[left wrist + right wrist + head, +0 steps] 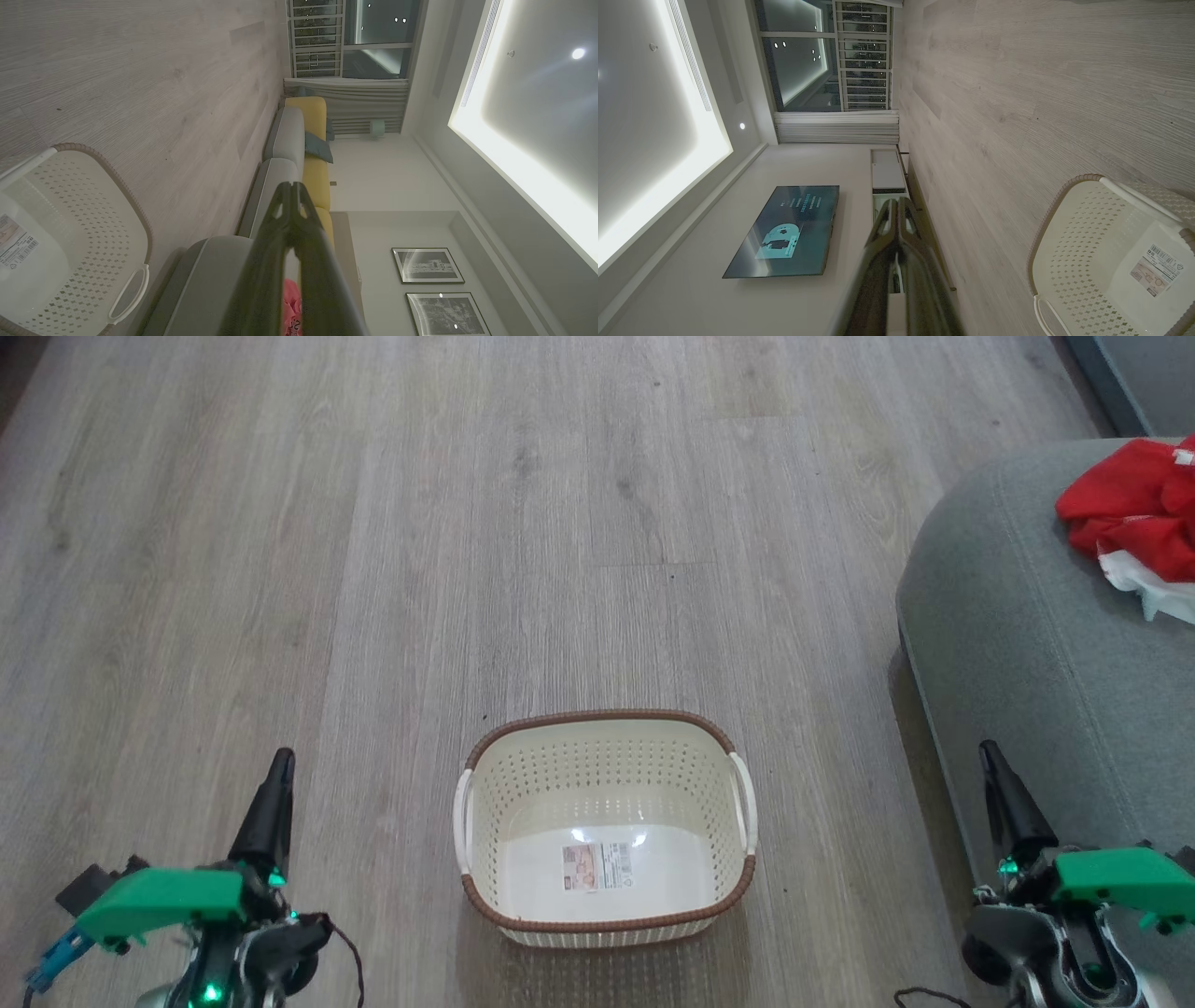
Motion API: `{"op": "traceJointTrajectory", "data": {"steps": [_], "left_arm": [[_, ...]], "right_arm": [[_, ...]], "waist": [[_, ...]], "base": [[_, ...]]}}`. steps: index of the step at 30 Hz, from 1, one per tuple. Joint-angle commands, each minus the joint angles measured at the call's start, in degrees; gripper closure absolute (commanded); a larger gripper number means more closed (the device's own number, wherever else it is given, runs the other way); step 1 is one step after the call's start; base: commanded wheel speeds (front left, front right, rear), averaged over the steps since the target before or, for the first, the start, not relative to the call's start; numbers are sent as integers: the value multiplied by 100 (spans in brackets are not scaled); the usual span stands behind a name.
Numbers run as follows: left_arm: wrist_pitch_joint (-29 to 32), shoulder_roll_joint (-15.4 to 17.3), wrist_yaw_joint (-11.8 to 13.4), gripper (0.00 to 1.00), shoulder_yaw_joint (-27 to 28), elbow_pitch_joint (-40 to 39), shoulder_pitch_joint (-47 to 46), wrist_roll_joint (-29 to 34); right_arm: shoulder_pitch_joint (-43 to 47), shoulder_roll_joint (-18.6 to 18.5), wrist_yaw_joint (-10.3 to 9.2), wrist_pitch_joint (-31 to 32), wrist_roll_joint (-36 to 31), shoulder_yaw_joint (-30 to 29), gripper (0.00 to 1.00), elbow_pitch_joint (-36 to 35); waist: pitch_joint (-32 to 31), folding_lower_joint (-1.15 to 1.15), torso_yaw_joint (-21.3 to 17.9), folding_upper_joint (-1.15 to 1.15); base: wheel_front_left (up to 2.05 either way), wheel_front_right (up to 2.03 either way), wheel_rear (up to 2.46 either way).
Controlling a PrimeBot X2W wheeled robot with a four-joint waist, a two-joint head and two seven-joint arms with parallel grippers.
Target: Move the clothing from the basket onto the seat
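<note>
The cream perforated basket (605, 826) stands on the wood floor at lower centre, holding nothing but the paper label on its bottom; it also shows as the basket (70, 242) and the basket (1111, 261) in the wrist views. Red clothing (1134, 513) with a white piece lies heaped on the grey seat (1027, 644) at the right edge. A bit of the red clothing (292, 310) shows behind the left fingers in the left wrist view. My left gripper (280, 761) is shut at lower left, left of the basket. At lower right, by the seat's front edge, my right gripper (987, 751) is shut.
Wood plank floor (467, 523) stretches ahead and to the left. A grey and yellow sofa (299, 140) runs along a wall with framed pictures (427, 266). A wall television (784, 231) and a low cabinet (887, 172) show in the right wrist view.
</note>
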Motion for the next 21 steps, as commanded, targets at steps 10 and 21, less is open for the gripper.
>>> {"op": "traceJointTrajectory", "data": {"steps": [10, 21], "left_arm": [[45, 49, -53, 100, 194, -197, -168, -37], [45, 49, -53, 100, 194, -197, -168, -37]], "right_arm": [[-323, -53, 0, 18, 33, 104, 100, -220], [-323, -53, 0, 18, 33, 104, 100, -220]], "waist": [[0, 0, 0, 0], [0, 0, 0, 0]], "base": [[0, 0, 0], [0, 0, 0]]}}
